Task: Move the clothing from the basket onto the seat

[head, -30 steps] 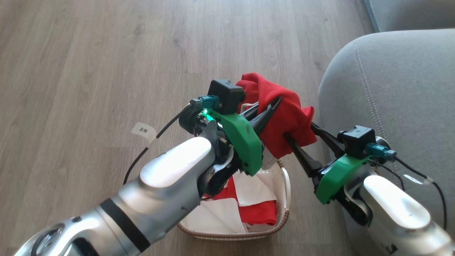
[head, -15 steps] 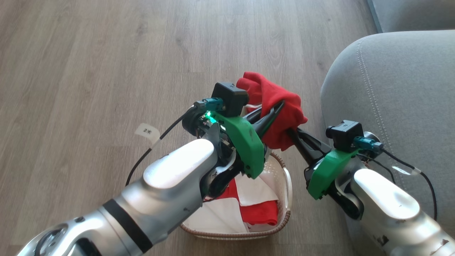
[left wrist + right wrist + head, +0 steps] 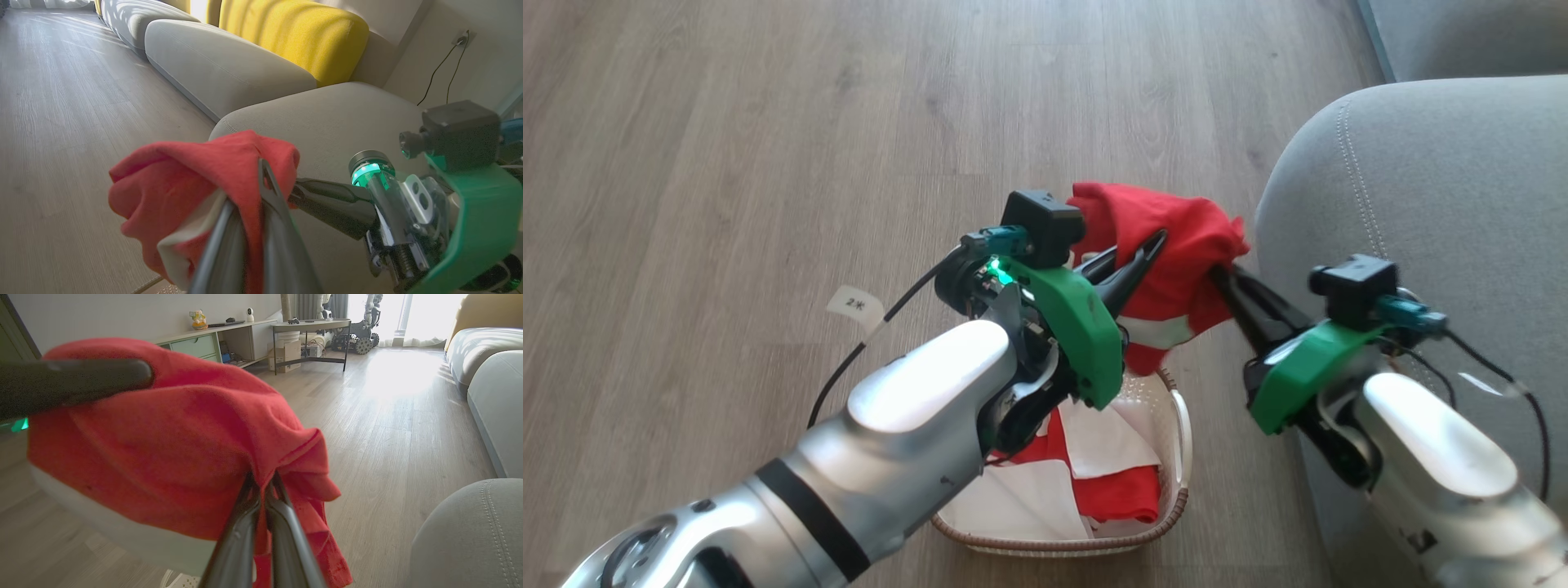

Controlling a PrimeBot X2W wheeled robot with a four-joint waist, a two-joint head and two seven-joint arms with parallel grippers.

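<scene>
One soft red fabric garment (image 3: pixel 1186 229) clamped by left gripper (image 3: pixel 1153 243) and right gripper (image 3: pixel 1227 279) over cream plastic basket (image 3: pixel 1181 433); transfer step, swing onto light-grey fabric seat (image 3: pixel 1445 180) pending

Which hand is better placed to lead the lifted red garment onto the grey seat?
Right. The right hand pinches the garment on the side beside the seat; the left hand grips its far side.

red/wht clothing (image 3: pixel 1176 245), cream & brown basket (image 3: pixel 1170 408), lt-grey seat (image 3: pixel 1462 204)
</scene>
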